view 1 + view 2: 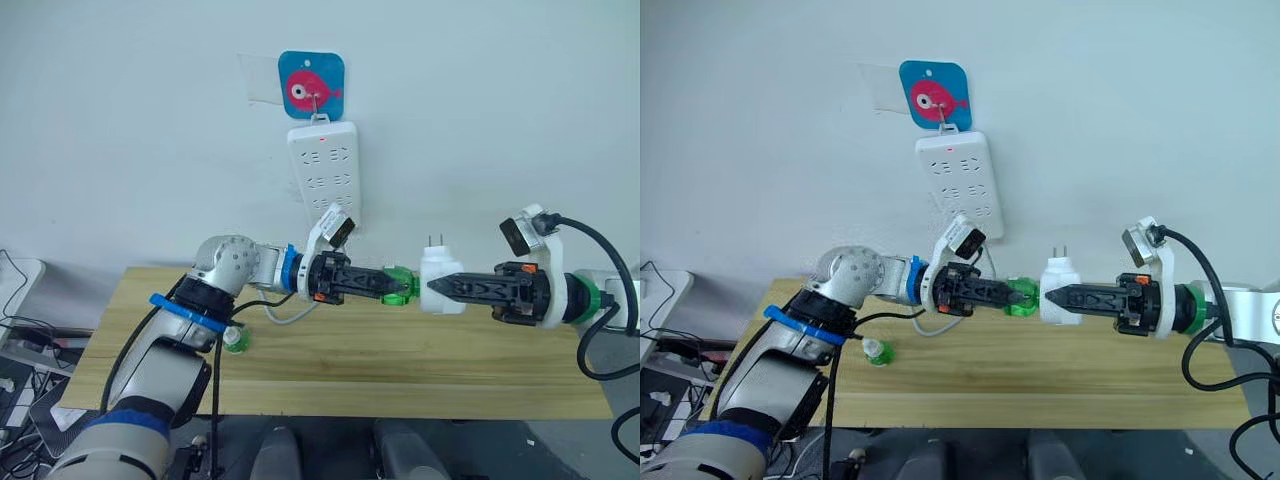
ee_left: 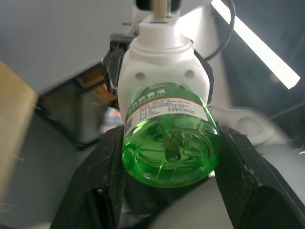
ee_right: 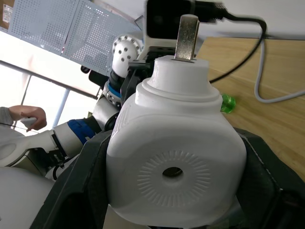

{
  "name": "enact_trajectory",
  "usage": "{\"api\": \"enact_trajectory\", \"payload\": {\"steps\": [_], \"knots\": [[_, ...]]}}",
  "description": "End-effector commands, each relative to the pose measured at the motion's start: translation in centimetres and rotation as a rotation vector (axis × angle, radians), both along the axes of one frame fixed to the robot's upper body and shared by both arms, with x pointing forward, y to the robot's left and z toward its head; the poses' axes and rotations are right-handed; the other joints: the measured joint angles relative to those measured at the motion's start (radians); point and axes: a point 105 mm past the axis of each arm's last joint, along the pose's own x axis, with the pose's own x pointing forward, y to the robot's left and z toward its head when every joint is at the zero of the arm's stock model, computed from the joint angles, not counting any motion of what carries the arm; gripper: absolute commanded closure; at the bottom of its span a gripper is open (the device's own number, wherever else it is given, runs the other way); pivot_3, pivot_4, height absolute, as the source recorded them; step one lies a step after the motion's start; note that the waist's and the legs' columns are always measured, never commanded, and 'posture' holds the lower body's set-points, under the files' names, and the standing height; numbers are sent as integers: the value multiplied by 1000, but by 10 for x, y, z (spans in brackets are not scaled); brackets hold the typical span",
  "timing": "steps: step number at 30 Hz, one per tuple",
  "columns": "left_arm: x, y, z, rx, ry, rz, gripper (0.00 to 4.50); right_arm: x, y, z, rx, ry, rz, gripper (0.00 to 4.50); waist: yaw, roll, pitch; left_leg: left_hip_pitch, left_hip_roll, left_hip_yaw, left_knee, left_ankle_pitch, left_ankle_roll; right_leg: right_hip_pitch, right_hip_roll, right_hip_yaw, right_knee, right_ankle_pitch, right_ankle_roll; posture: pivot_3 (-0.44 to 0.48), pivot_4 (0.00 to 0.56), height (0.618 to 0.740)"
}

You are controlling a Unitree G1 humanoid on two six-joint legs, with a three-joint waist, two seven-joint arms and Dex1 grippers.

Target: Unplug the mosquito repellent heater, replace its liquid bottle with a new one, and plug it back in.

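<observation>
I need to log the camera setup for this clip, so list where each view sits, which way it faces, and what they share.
Left eye and right eye views: on the head, looking forward and down at the wooden table, wall and power strip; both arms show.
Left wrist view: along the left hand, facing the green liquid bottle it grips.
Right wrist view: along the right hand, facing the mosquito repellent heater it grips, left arm behind.
Shared: heater and bottle.
</observation>
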Motion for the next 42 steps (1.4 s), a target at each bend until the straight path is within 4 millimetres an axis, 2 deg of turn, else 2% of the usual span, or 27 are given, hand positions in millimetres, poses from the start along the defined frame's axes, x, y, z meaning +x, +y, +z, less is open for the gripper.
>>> {"api": "enact_trajectory", "payload": {"steps": [1, 3, 10, 17, 20, 24, 29, 30, 32, 34, 36, 39, 42], "knots": [[-5, 8, 17, -43, 29, -31, 2270, -3, 3, 4, 0, -23, 12, 1465, -2, 0, 2, 0, 0, 0, 0, 0, 0, 0, 0, 0, 0, 0, 0, -53, 162, 740], [-6, 7, 18, -49, 14, -24, 2270, -3, 3, 4, 3, -23, 7, 1465, -1, 0, 2, 0, 0, 1, 0, 0, 0, -1, 0, 1, 0, 0, 0, -53, 162, 740], [-6, 3, 19, -59, -16, 4, 45, -1, 2, 2, 7, -15, -12, 1465, 0, 0, 2, 0, 0, 2, 0, 0, -1, 0, -1, 1, 0, 0, 0, -50, 162, 740], [-2, 1, 18, -45, -51, 37, 18, 4, 0, 1, 15, -9, -39, 1465, 3, 0, 3, 0, 0, 2, 0, 0, -1, 0, -1, 2, 0, 0, 0, -45, 162, 740], [5, 3, 11, -2, -129, 93, 18, 6, -2, 2, 25, -10, -47, 1465, 6, 0, 2, 0, 0, 2, 0, 0, -1, 0, -1, 2, 0, 0, 0, -45, 162, 740], [13, 14, 1, 55, -292, 157, 18, 5, -6, 5, 37, -12, -52, 1465, 5, 0, 2, 1, 0, 3, 0, 0, -1, 0, -1, 3, 0, 1, -2, -45, 162, 740], [13, 31, 8, 26, -496, 146, 18, 7, -11, 5, 47, -12, -79, 1465, 9, 0, 3, 0, 0, 3, 0, 0, -1, 0, -1, 3, 0, 3, -5, -36, 159, 740], [17, 33, 12, 18, -480, 180, 18, 8, -12, 5, 53, -12, -89, 1465, 10, 0, 3, 0, -1, 3, 0, 0, -1, 0, -2, 3, 0, 3, -5, -36, 159, 740], [18, 32, 13, -8, -658, 220, 18, 9, -13, 6, 70, -13, -97, 1465, 16, 0, 3, 0, -1, 4, 0, 0, -1, 0, -2, 3, 0, 3, -5, -35, 160, 740], [10, 26, 12, -91, -1039, 218, 18, 11, -15, 7, 88, -13, -106, 1465, 19, 0, 3, 0, -1, 4, 0, 0, -1, 0, -2, 3, -1, 3, -5, -28, 161, 740], [4, 22, 11, -159, -1270, 218, 18, 12, -17, 9, 97, -10, -105, 1465, 27, 0, 3, 0, 0, 5, -1, 1, -3, 0, -2, 4, -1, 3, -5, -29, 162, 740], [3, 18, 10, -233, -1553, 226, 18, 12, -19, 11, 109, -6, -99, 1465, 45, 0, 3, 0, 0, 5, 0, 1, -3, 0, -2, 3, -1, 3, -5, -26, 163, 740], [11, 13, 16, -306, -1835, 310, 18, 12, -20, 12, 120, -2, -90, 1465, 52, 0, 3, 1, -1, 6, 1, 0, -1, 1, -3, 4, -1, 3, -5, -28, 164, 740]]}}
